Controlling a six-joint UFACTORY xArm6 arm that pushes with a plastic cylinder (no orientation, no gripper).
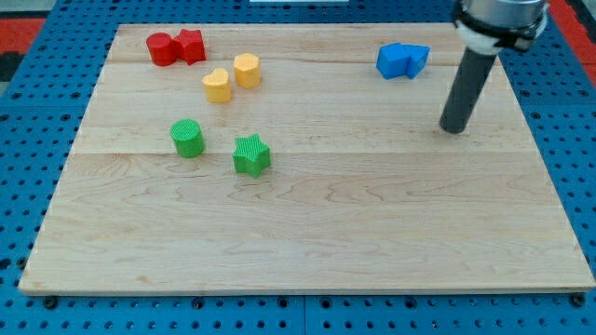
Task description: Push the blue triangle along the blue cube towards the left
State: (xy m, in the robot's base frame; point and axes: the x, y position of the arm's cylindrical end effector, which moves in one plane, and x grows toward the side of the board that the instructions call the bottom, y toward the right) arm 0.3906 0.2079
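Two blue blocks sit touching each other near the view's top right of the wooden board [307,233]. The left one, the blue cube [394,61], is chunkier. The right one, the blue triangle [416,58], is smaller and pressed against the cube's right side. My tip [453,129] rests on the board below and to the right of the blue pair, clearly apart from both. The dark rod rises from the tip towards the view's top right corner.
A red cylinder [161,49] and a red star [191,46] touch at the top left. A yellow heart [217,86] and a yellow hexagon [247,70] sit below them. A green cylinder [187,139] and a green star [250,155] lie left of centre.
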